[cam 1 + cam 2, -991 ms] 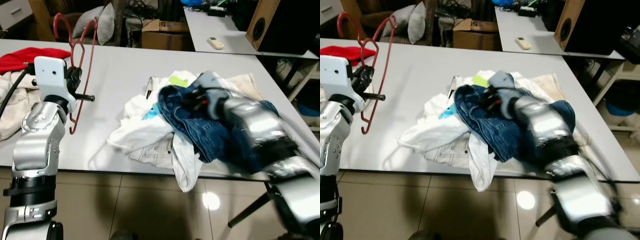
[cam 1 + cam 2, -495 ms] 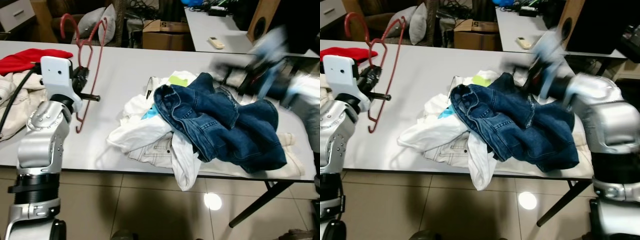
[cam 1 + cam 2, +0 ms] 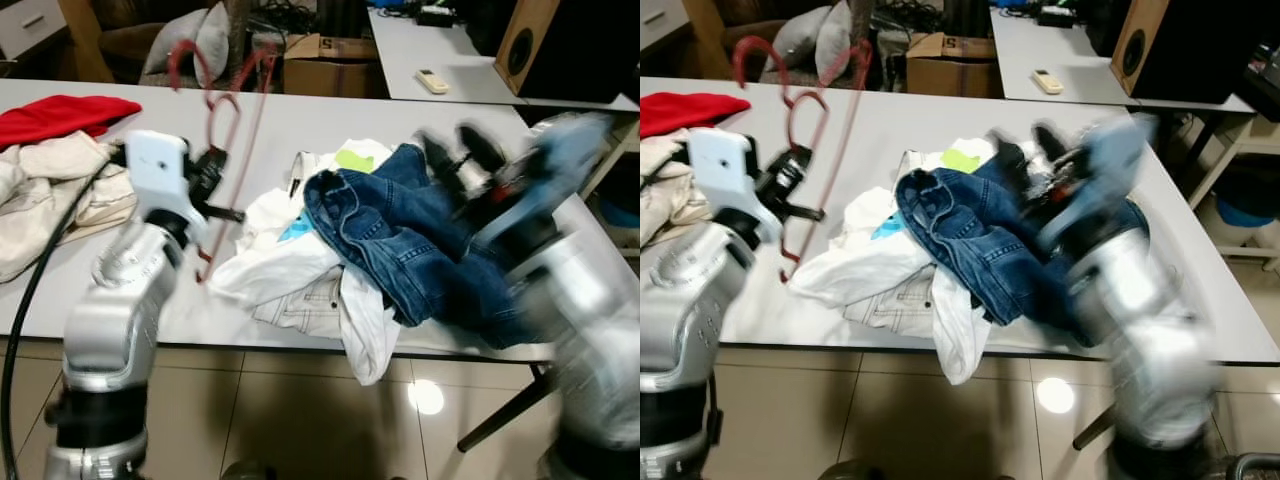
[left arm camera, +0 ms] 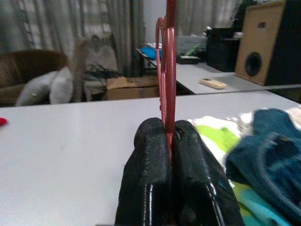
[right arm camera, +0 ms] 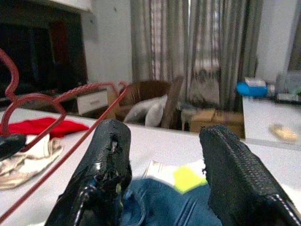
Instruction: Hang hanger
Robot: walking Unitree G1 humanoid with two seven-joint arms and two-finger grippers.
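The red hanger (image 3: 232, 130) sits upper left of centre in the left eye view, raised off the grey table (image 3: 300, 120), its hook near the top edge and its lower end low beside the left arm. Compared with 0.5 s ago it stands further toward the middle of the frame and closer to the clothes pile, while the background has stayed put, so the hanger itself has moved. The left gripper (image 4: 169, 136) is clamped tight on the thin red wire, 2 black fingers pressed either side. The hanger is a slim wire frame, upright and slightly tilted.

The right gripper (image 5: 162, 155), at right of centre and blurred, has swung in over the blue jeans (image 3: 400, 240) with its fingers spread apart, empty. That suggests it is reaching for a garment atop the white clothes (image 3: 290, 265).
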